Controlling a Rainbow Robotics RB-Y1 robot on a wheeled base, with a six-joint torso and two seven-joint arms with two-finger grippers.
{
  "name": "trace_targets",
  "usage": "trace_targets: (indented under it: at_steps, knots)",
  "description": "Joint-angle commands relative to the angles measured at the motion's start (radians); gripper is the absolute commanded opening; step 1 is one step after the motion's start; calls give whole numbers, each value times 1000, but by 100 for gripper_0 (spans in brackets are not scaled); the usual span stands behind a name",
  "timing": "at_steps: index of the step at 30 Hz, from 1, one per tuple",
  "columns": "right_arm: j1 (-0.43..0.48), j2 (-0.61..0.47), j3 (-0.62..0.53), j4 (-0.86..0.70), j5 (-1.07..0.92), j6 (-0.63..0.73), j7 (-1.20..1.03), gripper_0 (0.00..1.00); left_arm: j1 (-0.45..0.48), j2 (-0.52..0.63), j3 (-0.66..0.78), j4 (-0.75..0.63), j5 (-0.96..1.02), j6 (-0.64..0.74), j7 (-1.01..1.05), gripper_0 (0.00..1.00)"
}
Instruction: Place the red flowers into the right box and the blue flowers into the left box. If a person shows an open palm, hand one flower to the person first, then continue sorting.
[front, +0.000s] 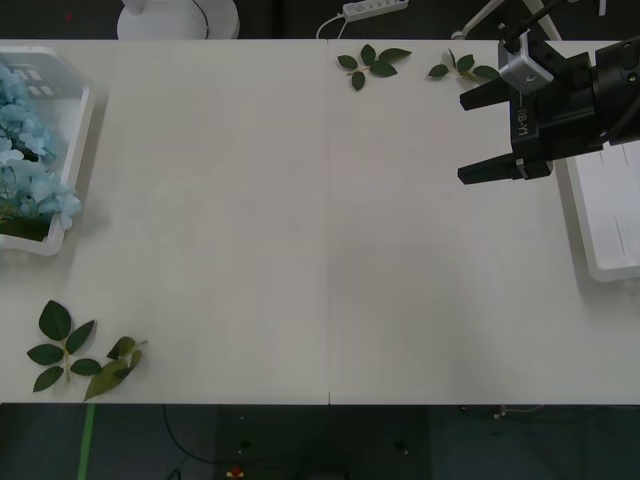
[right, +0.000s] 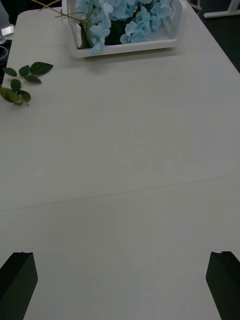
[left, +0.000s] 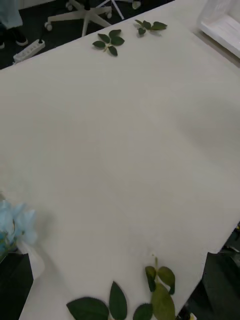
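Observation:
The blue flowers (front: 28, 150) lie heaped in the left box (front: 78, 130), a white tray at the table's left edge; both also appear in the right wrist view as the blue flowers (right: 120, 17) and the left box (right: 125, 48). One blue head (left: 15, 225) pokes into the left wrist view. The right box (front: 612, 215) sits at the table's right edge, partly under my right arm, and is also seen as the right box (left: 225, 25). My right gripper (front: 463, 138) hovers open beside it, pointing left, holding nothing. My left gripper (left: 117, 280) is open near the table's front left. The red flowers are out of view.
Loose green leaf sprigs lie at the back middle (front: 372, 62), the back right (front: 462, 68) and the front left corner (front: 80, 355). A power strip (front: 375, 8) and a white round base (front: 178, 18) sit beyond the far edge. The white table top (front: 320, 240) is bare between the boxes.

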Motion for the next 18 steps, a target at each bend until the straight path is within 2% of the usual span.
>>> trace_targets:
  at_steps: [1,5,12,18]
  knots:
    - [-47,17,-18,-22,-12,-8,-8,100,-242,-83,-267,-104,-97,-159,134,100]
    - [-47,17,-18,-22,-12,-8,-8,100,-394,-137,-414,-104,-155,-157,198,100]
    - [-47,17,-18,-22,-12,-8,-8,100,-611,-233,-622,-110,-204,-76,289,100]
    - [-47,17,-18,-22,-12,-8,-8,100,-653,-305,-650,-107,-201,-56,287,100]
